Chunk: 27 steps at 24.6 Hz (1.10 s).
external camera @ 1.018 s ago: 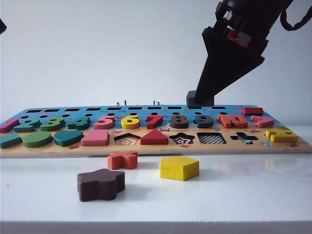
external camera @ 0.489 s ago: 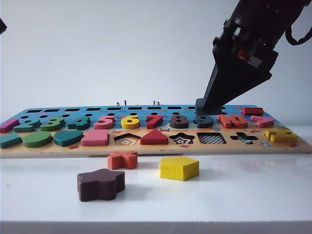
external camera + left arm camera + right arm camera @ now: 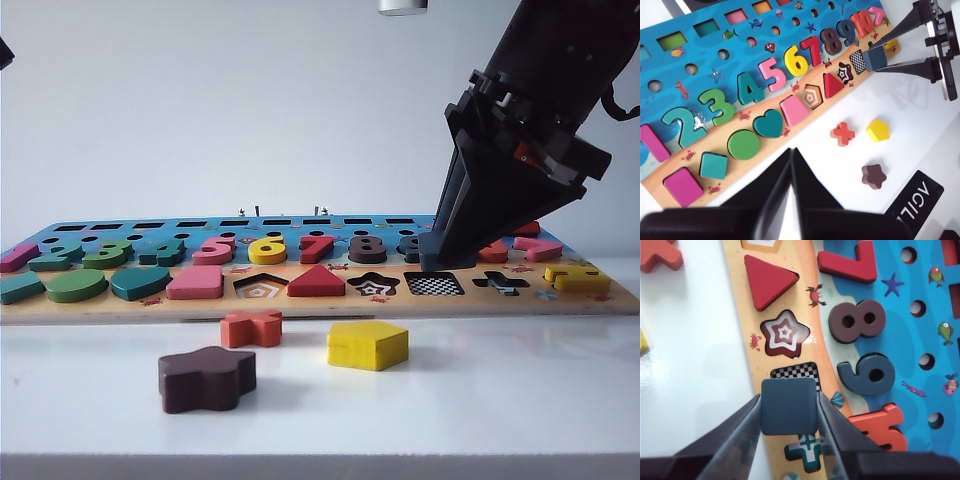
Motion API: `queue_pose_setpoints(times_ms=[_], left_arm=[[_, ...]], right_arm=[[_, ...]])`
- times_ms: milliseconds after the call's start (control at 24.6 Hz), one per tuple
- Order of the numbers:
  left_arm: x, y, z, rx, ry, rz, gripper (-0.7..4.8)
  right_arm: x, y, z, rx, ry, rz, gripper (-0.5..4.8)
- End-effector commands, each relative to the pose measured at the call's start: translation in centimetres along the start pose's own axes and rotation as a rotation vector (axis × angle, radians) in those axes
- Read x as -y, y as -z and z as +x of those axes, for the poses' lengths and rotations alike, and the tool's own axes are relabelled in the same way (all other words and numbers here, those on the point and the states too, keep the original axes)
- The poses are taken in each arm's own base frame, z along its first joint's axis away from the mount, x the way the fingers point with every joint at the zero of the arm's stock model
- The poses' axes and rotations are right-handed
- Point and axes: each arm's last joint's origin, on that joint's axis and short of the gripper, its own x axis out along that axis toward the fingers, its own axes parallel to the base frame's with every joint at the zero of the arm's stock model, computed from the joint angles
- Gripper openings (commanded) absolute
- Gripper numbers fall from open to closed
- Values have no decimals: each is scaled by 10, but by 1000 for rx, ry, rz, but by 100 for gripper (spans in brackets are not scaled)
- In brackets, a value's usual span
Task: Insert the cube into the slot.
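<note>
The right end effector (image 3: 789, 407) pinches the cube (image 3: 789, 406) — flat, dark navy, round-cornered — just over the slot (image 3: 795, 371), whose checkerboard floor shows on the wooden board (image 3: 320, 300) near its front edge. The left end effector (image 3: 791, 165) — seemingly pressed together — hangs apart.

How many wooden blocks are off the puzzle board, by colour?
Orange-red wooden cross: 1
Yellow wooden pentagon: 1
Dark brown wooden flower: 1
Dark navy wooden cube, in right gripper above checkerboard slot: 1
Total: 4
Left gripper, shut over the table, holds none.
</note>
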Motion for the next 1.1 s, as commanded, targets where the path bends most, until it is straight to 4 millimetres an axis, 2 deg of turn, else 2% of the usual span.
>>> queue_pose_setpoints(times_ms=[41,529,774,1099], left_arm=[[0,-2,-1,14,6,16,17],[0,-2,-1,14,6,16,17],[0,-2,-1,14,6,15,17],[0,-2,0,14,6,15,17]], right_arm=[[3,-3,-1,20,27,-38,111],[4,-4,0,29,41,-86,93],[4,-4,8,14,25,-86,90],[7,-2,11,12,28,-75,89]])
